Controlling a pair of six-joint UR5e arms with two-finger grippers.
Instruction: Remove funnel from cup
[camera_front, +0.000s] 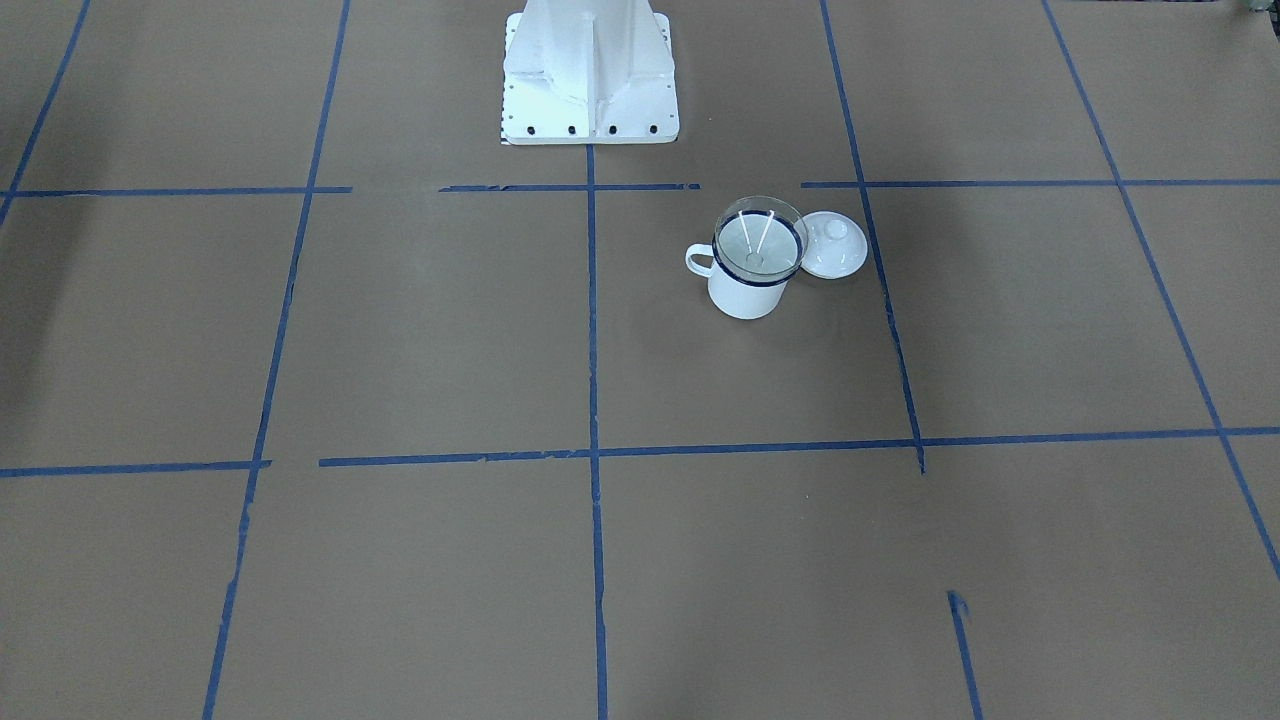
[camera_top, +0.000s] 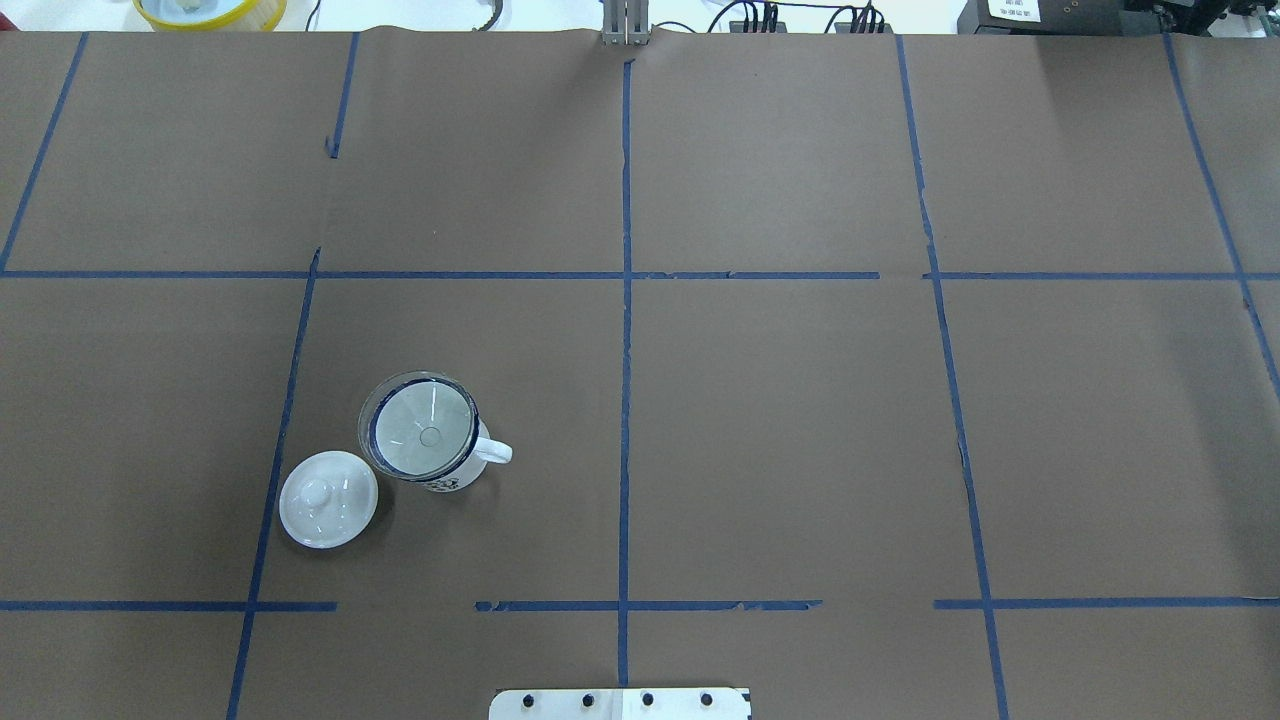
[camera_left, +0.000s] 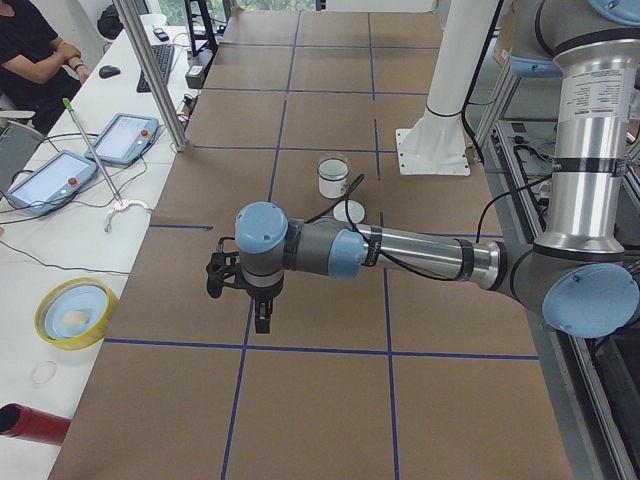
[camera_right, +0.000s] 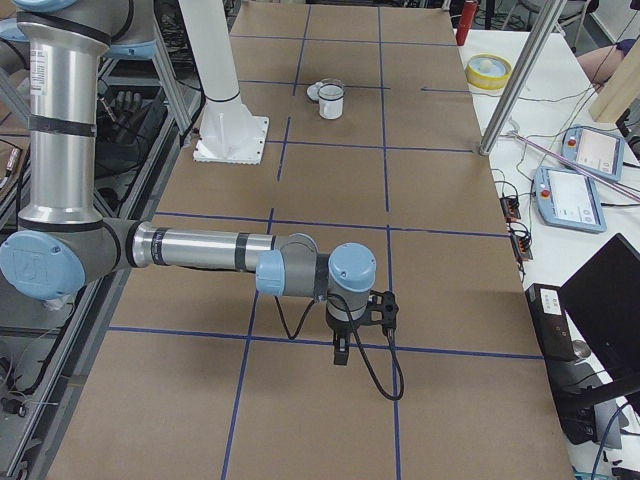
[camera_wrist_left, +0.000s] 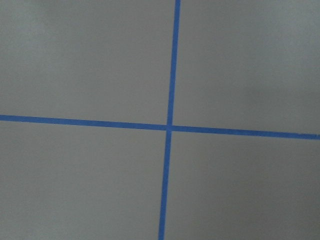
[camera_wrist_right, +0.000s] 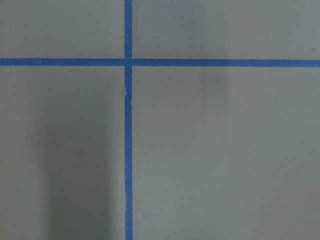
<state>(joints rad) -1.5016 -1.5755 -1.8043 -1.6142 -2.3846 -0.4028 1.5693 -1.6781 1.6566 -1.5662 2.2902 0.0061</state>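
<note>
Brown paper-covered bench (camera_top: 800, 450). Above it, well apart from the things, left hand (camera_left: 262, 322) and right hand (camera_right: 342, 352); wide or narrow, cannot tell. In the robot's left half, so nearer to the left hand: upright white enamel cup with dark blue rim (camera_top: 450, 482). Seated in its mouth, spout down, axis vertical: small clear funnel (camera_top: 420, 430).

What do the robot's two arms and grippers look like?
Both the left arm and the right arm are silver metal tubes linked by grey joints with round light blue caps. Small dark print marks each upright tube. A thin black cable loops near each wrist. The left gripper and the right gripper are small and black.
</note>
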